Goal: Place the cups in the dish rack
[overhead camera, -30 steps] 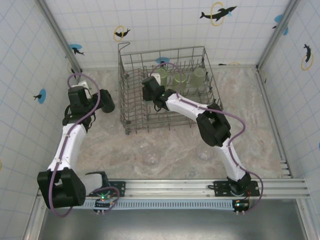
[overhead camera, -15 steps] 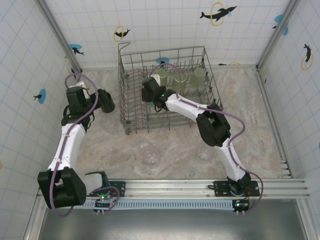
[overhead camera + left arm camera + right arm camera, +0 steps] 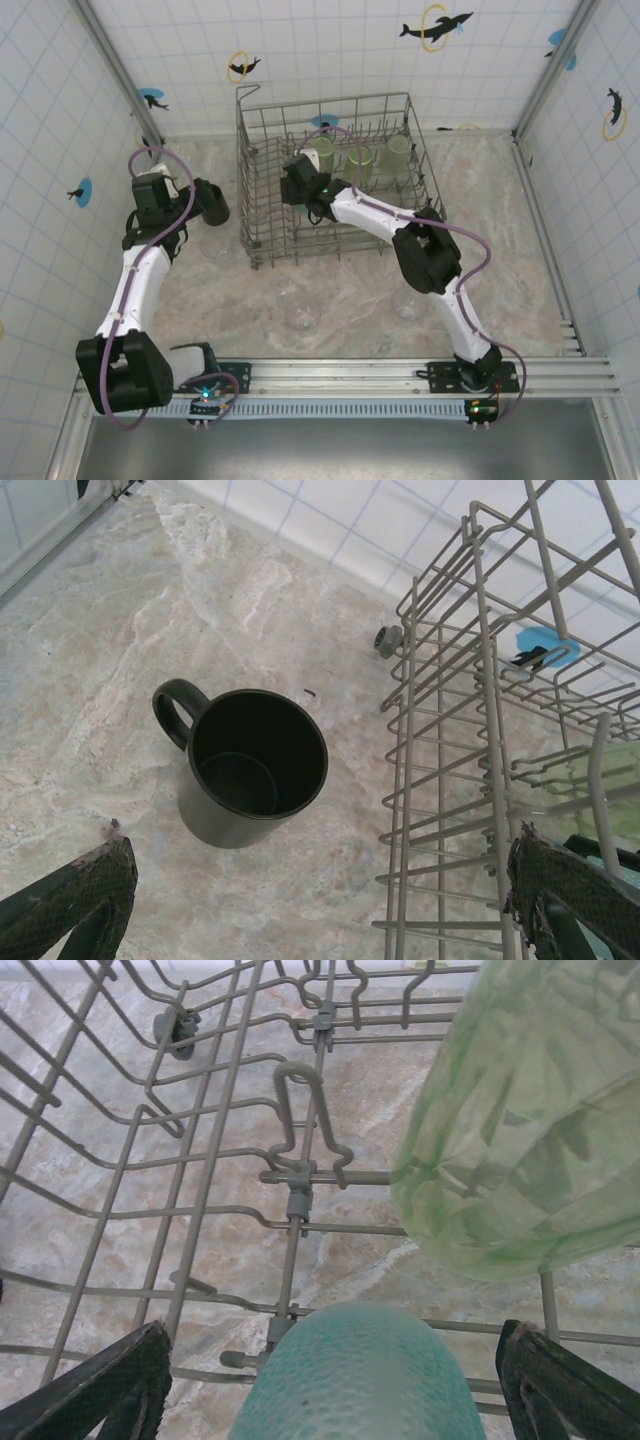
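Note:
The grey wire dish rack (image 3: 262,215) stands at the back middle of the table, with three light-green tumblers (image 3: 360,160) in a row at its far side. My right gripper (image 3: 300,185) reaches into the rack's left part. In the right wrist view its fingers (image 3: 95,1385) stand open on either side of a teal cup (image 3: 355,1375) resting on the rack wires, with a green tumbler (image 3: 530,1120) just beyond. My left gripper (image 3: 320,910) is open above the table, left of the rack (image 3: 440,780). A black mug (image 3: 250,765) stands upright ahead of its left finger.
Two clear cups (image 3: 303,315) (image 3: 408,308) stand on the marble table in front of the rack. Tiled walls close in the left, back and right sides. The arms' mounting rail (image 3: 350,375) runs along the near edge.
My right jaws have spread wider, and now stand off the teal cup's sides. The left wrist has shifted slightly left.

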`<state>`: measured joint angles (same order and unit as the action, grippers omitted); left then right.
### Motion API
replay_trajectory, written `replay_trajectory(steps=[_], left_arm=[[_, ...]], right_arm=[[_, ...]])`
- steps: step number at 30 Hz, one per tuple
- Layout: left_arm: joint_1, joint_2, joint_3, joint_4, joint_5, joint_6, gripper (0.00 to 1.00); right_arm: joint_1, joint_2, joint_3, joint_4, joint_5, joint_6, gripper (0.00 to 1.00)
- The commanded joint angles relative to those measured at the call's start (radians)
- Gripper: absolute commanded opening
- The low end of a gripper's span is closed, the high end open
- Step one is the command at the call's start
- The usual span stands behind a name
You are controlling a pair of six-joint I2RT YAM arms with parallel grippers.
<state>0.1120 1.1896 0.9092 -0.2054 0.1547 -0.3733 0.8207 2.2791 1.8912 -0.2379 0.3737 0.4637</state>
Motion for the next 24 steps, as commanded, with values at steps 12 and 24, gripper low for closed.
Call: replay_trajectory(steps=[12,24], left_arm=[[0.024,0.067,0.007,-0.021,-0.055,-0.052,0.97],[0.024,0.124,0.006,-0.044,-0.208,-0.081,0.98]], right_arm=[[0.042,-0.262,-0.04,-0.058,-0.002,-0.032,1.0],[0.018,-0.498,-0.3,-0.009,-0.114,-0.119,1.0]])
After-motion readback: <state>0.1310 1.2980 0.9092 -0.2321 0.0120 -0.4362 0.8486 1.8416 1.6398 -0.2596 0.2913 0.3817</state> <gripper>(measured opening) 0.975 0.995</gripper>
